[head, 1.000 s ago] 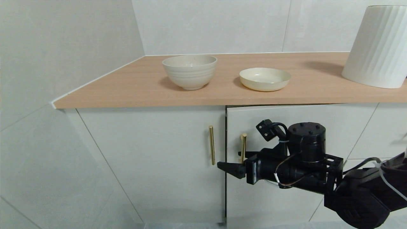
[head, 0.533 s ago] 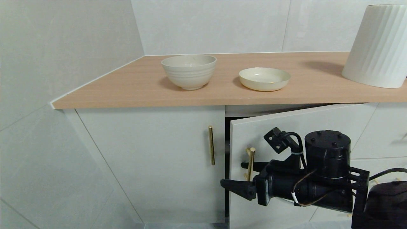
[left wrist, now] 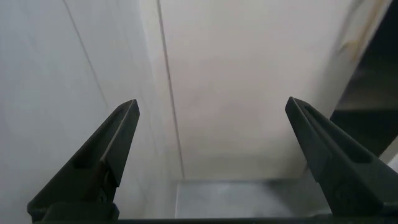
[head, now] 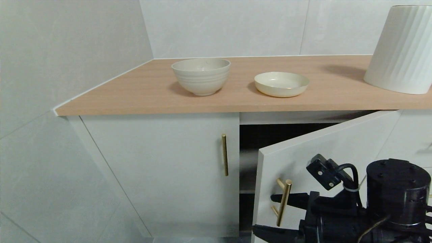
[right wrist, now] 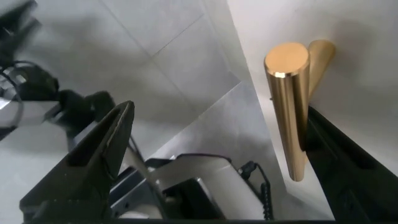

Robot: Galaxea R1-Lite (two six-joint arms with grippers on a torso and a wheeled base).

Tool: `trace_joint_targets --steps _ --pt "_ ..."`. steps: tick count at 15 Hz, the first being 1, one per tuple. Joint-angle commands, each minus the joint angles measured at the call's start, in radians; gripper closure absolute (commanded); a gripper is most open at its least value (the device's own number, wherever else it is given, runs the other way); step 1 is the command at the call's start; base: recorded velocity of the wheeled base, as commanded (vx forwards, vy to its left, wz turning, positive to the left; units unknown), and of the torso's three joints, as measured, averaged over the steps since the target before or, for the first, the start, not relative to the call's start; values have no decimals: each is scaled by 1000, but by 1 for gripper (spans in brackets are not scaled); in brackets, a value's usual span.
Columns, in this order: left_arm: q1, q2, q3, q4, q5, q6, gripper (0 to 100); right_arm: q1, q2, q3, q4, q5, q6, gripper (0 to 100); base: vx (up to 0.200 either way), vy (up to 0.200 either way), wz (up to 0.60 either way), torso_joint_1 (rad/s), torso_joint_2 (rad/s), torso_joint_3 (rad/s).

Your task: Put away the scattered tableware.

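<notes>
Beige ribbed ceramic bowl sits upright on light wooden countertop, left of shallow cream round dish; the two are apart, both mid-counter. Tall white ribbed container stands at far right of the counter. Below, left white cabinet door is closed, its slim brass handle vertical. Right white cabinet door is swung partly open, dark interior showing. Right gripper is low near that door, jaws spread, with the door's brass bar handle between them, against one finger. Left gripper jaws wide apart, holding nothing, facing white cabinet front.
</notes>
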Motion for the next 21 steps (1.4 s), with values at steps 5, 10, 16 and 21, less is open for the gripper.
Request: trace_joint_targets --steps 5,10,16,21 --pt "-3 562 -405 51 -309 1 0 34 -47 42 -3 -3 1 0 0 0 0 0 0 0" --pt "-82 987 -560 5 -355 25 0 54 -70 64 -3 -3 7 0 0 0 0 0 0 0" --pt "-294 1203 -562 -115 -345 16 100 52 -136 101 -2 -3 8 0 0 0 0 0 0 0" --pt "-434 1416 -563 -348 -342 -54 100 52 -142 104 -2 -3 8 0 0 0 0 0 0 0"
